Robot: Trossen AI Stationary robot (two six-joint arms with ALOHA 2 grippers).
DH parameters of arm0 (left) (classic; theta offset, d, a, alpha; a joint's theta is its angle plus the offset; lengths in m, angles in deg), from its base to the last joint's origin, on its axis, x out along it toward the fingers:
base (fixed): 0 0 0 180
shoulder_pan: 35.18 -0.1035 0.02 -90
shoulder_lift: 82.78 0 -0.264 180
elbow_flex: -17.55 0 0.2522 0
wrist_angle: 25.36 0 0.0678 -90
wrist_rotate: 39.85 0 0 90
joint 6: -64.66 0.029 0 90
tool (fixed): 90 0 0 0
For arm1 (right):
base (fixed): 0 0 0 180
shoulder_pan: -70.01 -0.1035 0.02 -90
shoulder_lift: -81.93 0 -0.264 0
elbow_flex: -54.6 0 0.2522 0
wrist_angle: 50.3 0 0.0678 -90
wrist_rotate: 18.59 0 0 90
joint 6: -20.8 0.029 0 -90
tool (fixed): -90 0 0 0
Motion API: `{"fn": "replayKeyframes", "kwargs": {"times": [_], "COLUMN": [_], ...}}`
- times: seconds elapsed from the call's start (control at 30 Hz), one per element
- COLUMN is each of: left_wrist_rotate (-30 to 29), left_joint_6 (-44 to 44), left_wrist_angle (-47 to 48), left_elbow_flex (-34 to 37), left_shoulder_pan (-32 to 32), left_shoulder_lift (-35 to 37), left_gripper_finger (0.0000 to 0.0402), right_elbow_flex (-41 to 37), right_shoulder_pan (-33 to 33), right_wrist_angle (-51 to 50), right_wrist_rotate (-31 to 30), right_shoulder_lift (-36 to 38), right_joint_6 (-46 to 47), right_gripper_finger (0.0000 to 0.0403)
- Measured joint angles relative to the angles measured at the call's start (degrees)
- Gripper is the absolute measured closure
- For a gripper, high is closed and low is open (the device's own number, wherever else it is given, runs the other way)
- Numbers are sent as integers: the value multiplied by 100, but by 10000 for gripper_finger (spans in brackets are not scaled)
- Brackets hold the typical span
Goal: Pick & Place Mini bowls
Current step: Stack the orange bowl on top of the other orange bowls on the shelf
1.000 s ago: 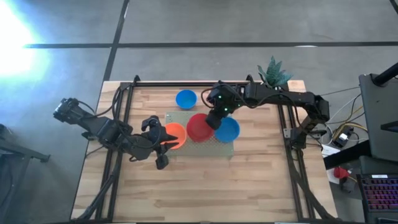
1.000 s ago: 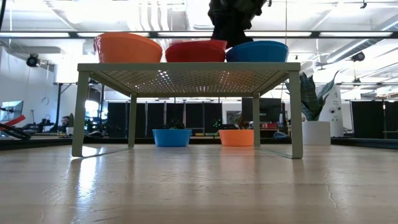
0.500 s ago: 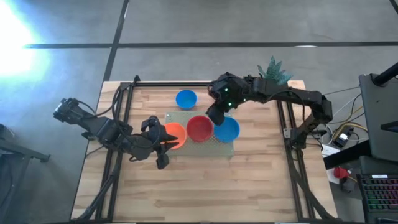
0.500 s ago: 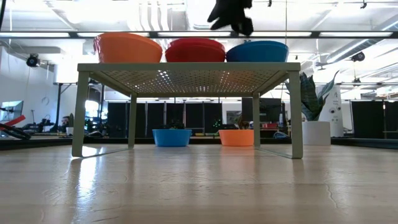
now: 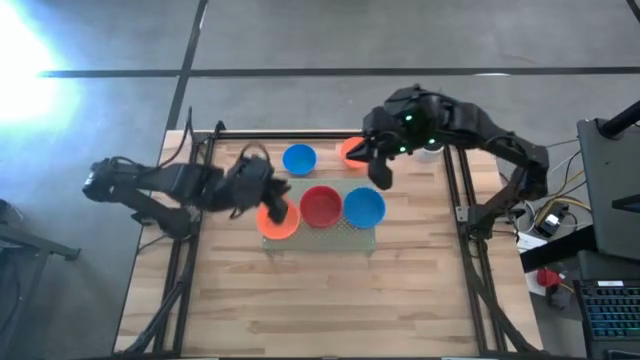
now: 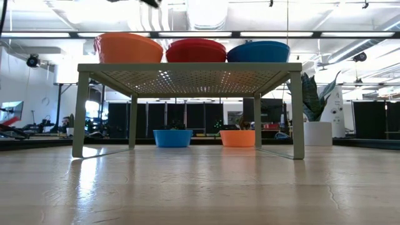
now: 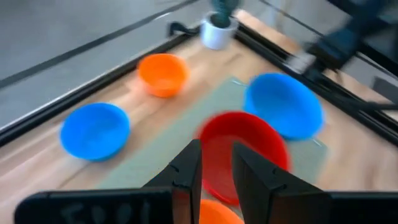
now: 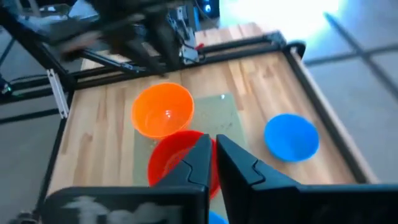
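On the green rack [image 5: 318, 238] we now count three bowls: orange [image 5: 278, 219], red [image 5: 321, 206], blue [image 5: 364, 206]. Right gripper [image 5: 381, 177] has withdrawn, jaws nearly closed, empty; left gripper [image 5: 283, 212], jaws slightly parted, has moved over the orange one. Two bowls [image 5: 299, 158] remain on the counter [image 5: 330, 290].

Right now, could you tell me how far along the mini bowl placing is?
Done: an orange plastic bowl, a red one and a blue one sit on the pale green perforated stand. In hand: nothing; both grippers empty. Left: a blue bowl and an orange bowl on the wooden table.
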Motion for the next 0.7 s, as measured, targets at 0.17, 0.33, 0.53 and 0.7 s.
{"fn": "replayKeyframes", "kwargs": {"times": [0.17, 0.33, 0.53, 0.7], "left_wrist_rotate": [619, 991, 1151, 1161], "left_joint_6": [23, 468, 1113, 1524], "left_wrist_angle": [117, 142, 143, 143], "left_elbow_flex": [21, 23, 23, 23], "left_shoulder_pan": [-1038, -1771, -2259, -2399], "left_shoulder_lift": [0, 0, 0, 0], "left_gripper_finger": [323, 323, 323, 323], "right_elbow_flex": [185, 150, 55, -355], "right_shoulder_pan": [76, 447, 1329, 2207], "right_wrist_angle": [-201, -254, -609, -671], "right_wrist_rotate": [2, -226, -629, -631], "right_shoulder_lift": [206, 314, 212, -52], "right_joint_6": [-585, -653, -250, 105], "right_gripper_finger": [394, 394, 394, 394]}}
